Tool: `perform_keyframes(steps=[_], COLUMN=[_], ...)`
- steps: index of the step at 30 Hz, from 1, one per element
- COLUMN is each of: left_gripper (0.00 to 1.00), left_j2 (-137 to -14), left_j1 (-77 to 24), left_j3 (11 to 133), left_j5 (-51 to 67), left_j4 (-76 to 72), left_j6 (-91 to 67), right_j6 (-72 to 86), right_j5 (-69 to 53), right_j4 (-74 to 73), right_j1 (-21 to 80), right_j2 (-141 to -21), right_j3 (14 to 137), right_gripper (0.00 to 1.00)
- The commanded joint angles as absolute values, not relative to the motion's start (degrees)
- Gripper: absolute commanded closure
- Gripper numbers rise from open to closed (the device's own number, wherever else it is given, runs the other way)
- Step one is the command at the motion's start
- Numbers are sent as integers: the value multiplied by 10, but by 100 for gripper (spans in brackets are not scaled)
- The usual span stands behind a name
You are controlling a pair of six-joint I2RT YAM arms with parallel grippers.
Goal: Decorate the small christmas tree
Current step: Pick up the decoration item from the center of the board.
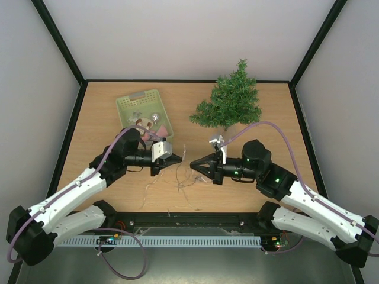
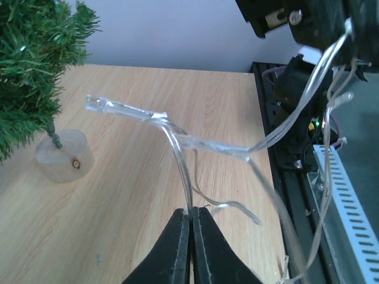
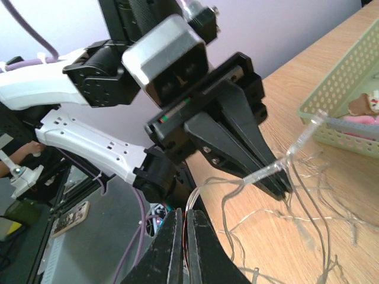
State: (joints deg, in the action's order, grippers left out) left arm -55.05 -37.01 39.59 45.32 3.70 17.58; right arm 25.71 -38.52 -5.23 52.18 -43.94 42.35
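Note:
The small christmas tree (image 1: 228, 103) stands at the back right of the table on a round wooden base (image 2: 64, 155); no ornament shows on it. A clear light string (image 1: 185, 171) lies tangled on the wood at the middle front. My left gripper (image 1: 179, 158) and my right gripper (image 1: 192, 163) face each other above it with a gap between their tips. In the left wrist view the left gripper (image 2: 190, 214) is shut on a strand of the string (image 2: 177, 142). The right gripper (image 3: 185, 216) is shut on another strand, which runs to the left gripper (image 3: 281, 183).
A pale green basket (image 1: 144, 109) with several small ornaments sits at the back left, just behind the left arm; its mesh wall (image 3: 349, 77) shows in the right wrist view. Loose loops of string trail toward the black front rail (image 1: 195, 219).

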Motion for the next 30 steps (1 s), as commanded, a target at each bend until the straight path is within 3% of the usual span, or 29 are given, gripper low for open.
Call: perform_keyframes(steps=[1, 9, 17, 30], left_gripper=[98, 98, 98, 97], left_j2=[-524, -477, -496, -564], left_j1=[-373, -372, -355, -336], left_j3=[414, 382, 400, 448], left_j5=[424, 295, 161, 65], left_j4=[16, -52, 29, 210], left_j6=[169, 41, 2, -114], right_j6=[254, 245, 240, 294], right_j5=[-354, -314, -345, -46], right_j4=[-58, -118, -90, -72], right_j1=[521, 521, 520, 520], right_j2=[-426, -429, -355, -298], right_j3=[401, 388, 431, 462], right_gripper=[98, 98, 98, 98])
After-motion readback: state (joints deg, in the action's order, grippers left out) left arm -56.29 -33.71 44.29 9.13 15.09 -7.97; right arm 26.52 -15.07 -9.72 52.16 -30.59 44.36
